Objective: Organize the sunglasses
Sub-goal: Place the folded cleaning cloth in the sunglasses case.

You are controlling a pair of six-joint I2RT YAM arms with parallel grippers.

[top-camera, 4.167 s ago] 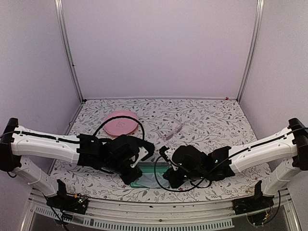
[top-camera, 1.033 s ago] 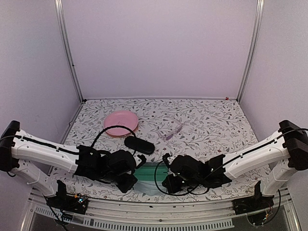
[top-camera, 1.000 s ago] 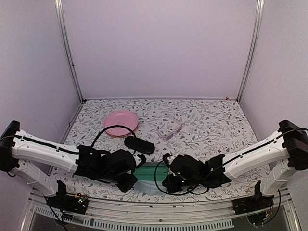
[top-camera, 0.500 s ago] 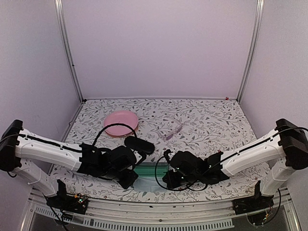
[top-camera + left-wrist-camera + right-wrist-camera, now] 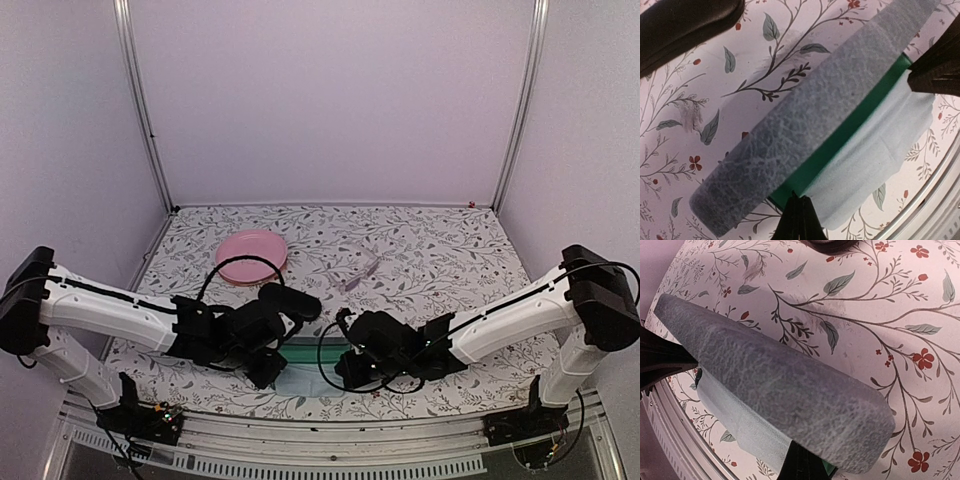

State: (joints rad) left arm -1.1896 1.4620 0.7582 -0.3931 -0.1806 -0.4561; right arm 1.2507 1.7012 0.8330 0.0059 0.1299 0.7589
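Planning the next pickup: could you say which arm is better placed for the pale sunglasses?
Probably the right: the pale sunglasses lie just beyond the right gripper, farther from the left gripper.

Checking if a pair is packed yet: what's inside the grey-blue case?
A pale blue cloth against green lining shows in the grey-blue case; its lid covers the rest of the interior.

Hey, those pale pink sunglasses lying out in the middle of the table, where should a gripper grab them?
Probably from straight above, pinching across the thin frame near its middle. The pale sunglasses lie flat on the table, apart from other things. They are too small here to tell folded from unfolded.
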